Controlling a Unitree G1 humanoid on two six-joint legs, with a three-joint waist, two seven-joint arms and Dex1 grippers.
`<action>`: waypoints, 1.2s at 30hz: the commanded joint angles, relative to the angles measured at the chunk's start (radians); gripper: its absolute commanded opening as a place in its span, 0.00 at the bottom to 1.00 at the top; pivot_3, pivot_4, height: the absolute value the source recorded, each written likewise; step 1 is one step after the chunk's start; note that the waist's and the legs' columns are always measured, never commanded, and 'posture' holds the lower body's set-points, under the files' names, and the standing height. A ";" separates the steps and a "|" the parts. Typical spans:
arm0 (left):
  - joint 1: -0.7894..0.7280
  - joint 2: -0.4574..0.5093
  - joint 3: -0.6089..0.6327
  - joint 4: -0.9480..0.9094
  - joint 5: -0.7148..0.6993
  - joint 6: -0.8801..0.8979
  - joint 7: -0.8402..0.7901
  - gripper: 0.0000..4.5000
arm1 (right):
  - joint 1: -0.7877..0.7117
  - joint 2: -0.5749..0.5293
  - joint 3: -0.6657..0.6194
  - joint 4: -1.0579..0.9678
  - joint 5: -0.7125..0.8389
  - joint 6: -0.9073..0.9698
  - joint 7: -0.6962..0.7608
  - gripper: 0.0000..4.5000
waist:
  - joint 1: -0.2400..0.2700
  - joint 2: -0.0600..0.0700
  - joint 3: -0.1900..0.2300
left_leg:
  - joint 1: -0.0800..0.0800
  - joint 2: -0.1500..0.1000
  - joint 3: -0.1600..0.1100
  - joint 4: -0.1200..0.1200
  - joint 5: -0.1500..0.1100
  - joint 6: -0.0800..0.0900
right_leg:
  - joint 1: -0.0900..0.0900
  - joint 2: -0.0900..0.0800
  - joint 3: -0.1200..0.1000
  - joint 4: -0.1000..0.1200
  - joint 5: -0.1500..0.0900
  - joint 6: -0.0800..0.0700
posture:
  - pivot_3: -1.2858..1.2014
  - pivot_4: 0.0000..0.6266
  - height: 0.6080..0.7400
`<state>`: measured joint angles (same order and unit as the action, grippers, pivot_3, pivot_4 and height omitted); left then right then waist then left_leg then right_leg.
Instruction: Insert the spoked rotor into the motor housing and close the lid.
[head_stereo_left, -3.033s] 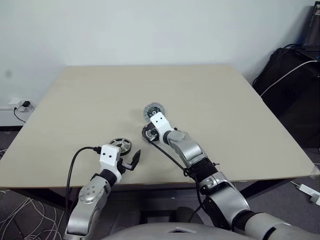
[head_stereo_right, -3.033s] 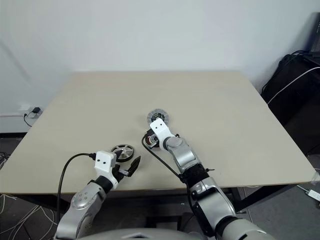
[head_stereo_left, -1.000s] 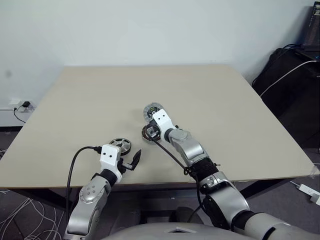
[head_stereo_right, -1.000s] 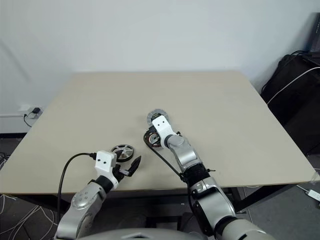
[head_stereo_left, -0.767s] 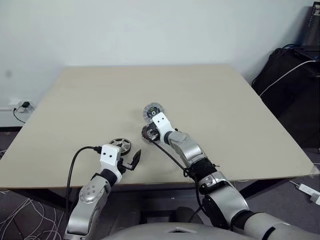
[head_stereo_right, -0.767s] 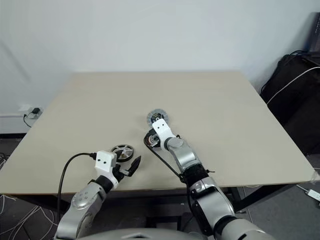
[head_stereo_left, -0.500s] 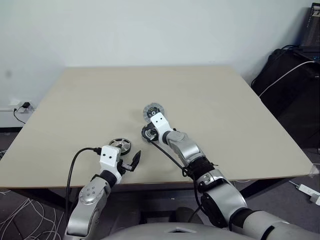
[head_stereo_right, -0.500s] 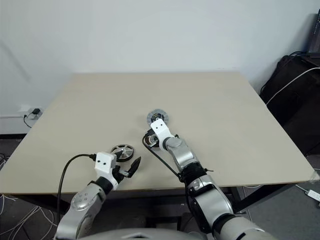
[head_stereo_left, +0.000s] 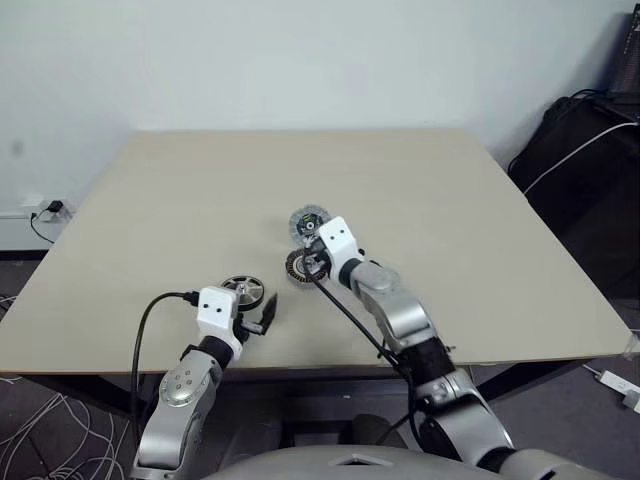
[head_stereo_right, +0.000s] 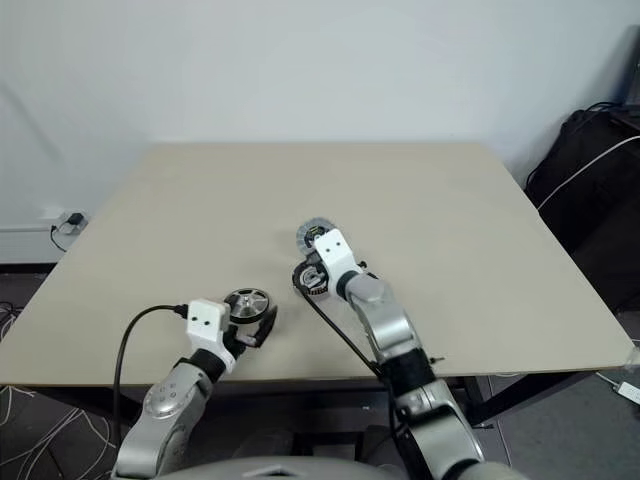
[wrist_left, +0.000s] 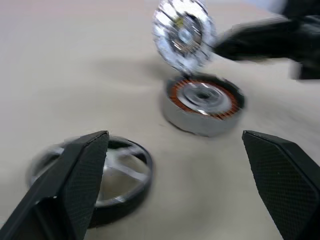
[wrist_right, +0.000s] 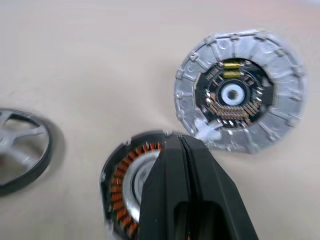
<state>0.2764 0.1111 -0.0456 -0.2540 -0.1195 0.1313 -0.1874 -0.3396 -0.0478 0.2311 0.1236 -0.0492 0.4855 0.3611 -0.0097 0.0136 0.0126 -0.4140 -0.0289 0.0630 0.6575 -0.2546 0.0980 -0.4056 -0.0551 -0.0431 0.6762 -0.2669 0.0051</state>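
Observation:
The spoked rotor (head_stereo_left: 243, 290) lies flat near the table's front edge, a silver wheel with a dark rim. My left gripper (head_stereo_left: 256, 312) sits just on the near side of it, open, with the rotor (wrist_left: 100, 170) by its left finger and nothing between its fingers. The motor housing (head_stereo_left: 298, 264) stands further in, its copper windings (wrist_left: 202, 102) facing up. Touching its far side is the lid (wrist_right: 240, 97), tilted up on its edge with its dark centre toward me. My right gripper (wrist_right: 176, 142) is shut and empty, its tip hovering over the housing's rim.
The beige table (head_stereo_left: 420, 190) has wide bare room at the back and on both sides. A black cable (head_stereo_left: 345, 320) trails along my right arm. Black bags (head_stereo_left: 590, 170) stand beyond the table's right edge.
My right gripper has lifted and drawn back to the right, uncovering more of the housing. My left gripper has crept slightly toward the rotor. The parts themselves have not moved.

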 joint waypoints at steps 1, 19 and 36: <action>-0.029 -0.059 0.101 0.015 -0.033 -0.004 0.107 1.00 | 0.082 -0.039 -0.017 -0.170 0.025 -0.003 0.016 0.01 | 0.002 -0.001 0.000 | 0.000 0.000 0.000 0.000 0.000 0.000 | 0.000 0.000 0.000 0.000 0.000 0.000 | 0.52 0.00 1.00; -0.095 -0.208 0.196 0.083 -0.335 0.285 0.125 1.00 | 0.318 -0.101 -0.074 -0.440 0.113 0.051 -0.024 0.01 | 0.003 -0.013 0.007 | 0.002 0.000 0.000 0.006 -0.001 0.002 | 0.005 0.000 -0.002 0.000 0.000 0.001 | 0.52 0.00 1.00; -0.123 -0.235 0.204 0.070 -0.599 0.338 0.102 0.10 | 0.328 -0.095 -0.072 -0.448 0.128 0.057 -0.055 0.00 | 0.012 -0.013 0.007 | 0.003 0.001 0.000 0.006 -0.001 0.002 | 0.008 0.000 -0.002 -0.003 0.000 0.001 | 0.52 0.00 1.00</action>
<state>0.1429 -0.0666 0.1608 -0.1659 -0.7017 0.4731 -0.0876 -0.0036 -0.1455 0.1683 -0.2832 0.0684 0.5496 0.3109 0.0027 0.0007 0.0195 -0.4110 -0.0284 0.0626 0.6639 -0.2553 0.1004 -0.3980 -0.0551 -0.0448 0.6734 -0.2667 0.0061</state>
